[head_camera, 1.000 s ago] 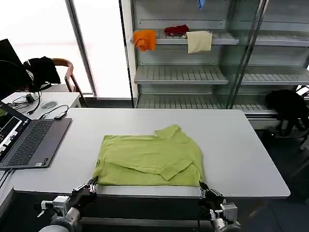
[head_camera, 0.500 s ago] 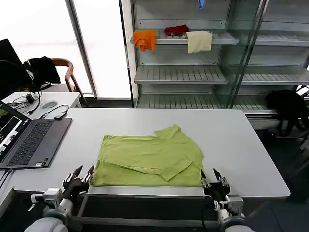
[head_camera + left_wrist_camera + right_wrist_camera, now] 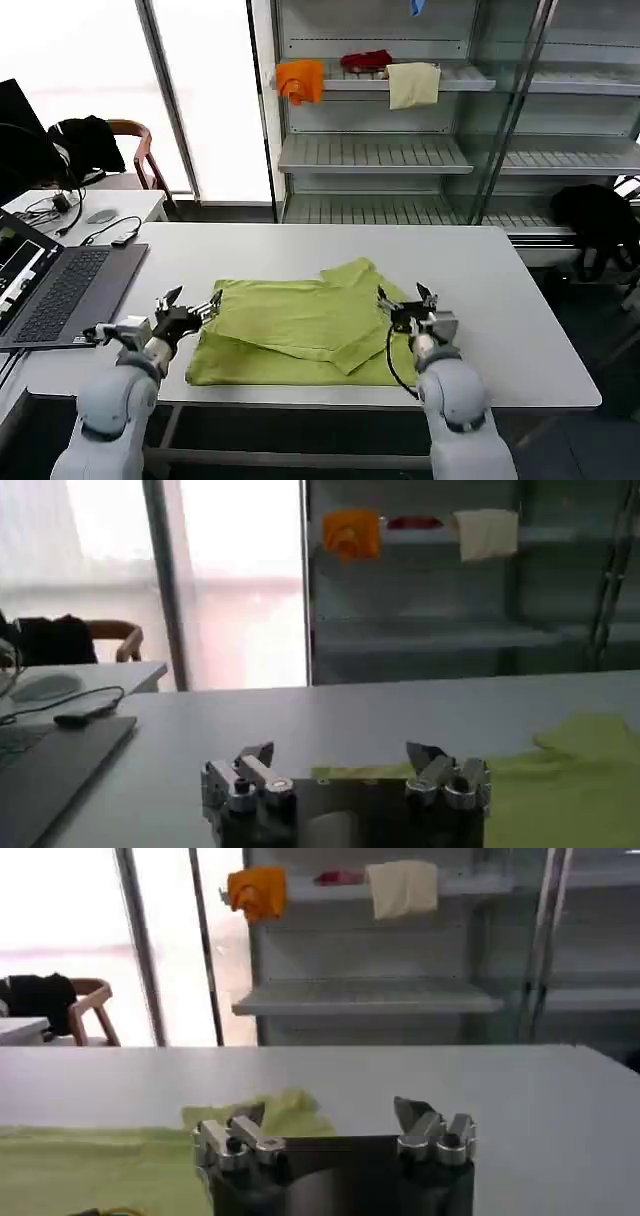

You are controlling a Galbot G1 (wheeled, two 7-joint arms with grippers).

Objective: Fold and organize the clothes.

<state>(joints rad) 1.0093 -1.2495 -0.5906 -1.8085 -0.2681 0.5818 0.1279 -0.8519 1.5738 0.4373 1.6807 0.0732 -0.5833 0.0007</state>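
The lime-green T-shirt (image 3: 305,332) lies partly folded on the white table (image 3: 300,255), sleeves turned in and one sleeve tip sticking out at the far side. My left gripper (image 3: 190,302) hovers open over the shirt's left edge, holding nothing. My right gripper (image 3: 404,297) hovers open above the shirt's right edge, also holding nothing. In the left wrist view the left gripper (image 3: 340,752) stands open with the green T-shirt (image 3: 570,780) beyond it. In the right wrist view the right gripper (image 3: 330,1113) is open over the T-shirt (image 3: 110,1163).
An open laptop (image 3: 55,290) sits at the table's left end, with a cable and side desk (image 3: 95,205) behind. Shelves (image 3: 420,150) at the back carry orange (image 3: 300,80), red (image 3: 366,62) and cream (image 3: 412,85) cloths. A black garment (image 3: 598,225) hangs at the right.
Both grippers have risen from the table's near edge, left the shirt's bottom corners and moved forward to its left and right edges. The shirt's near hem shifted slightly.
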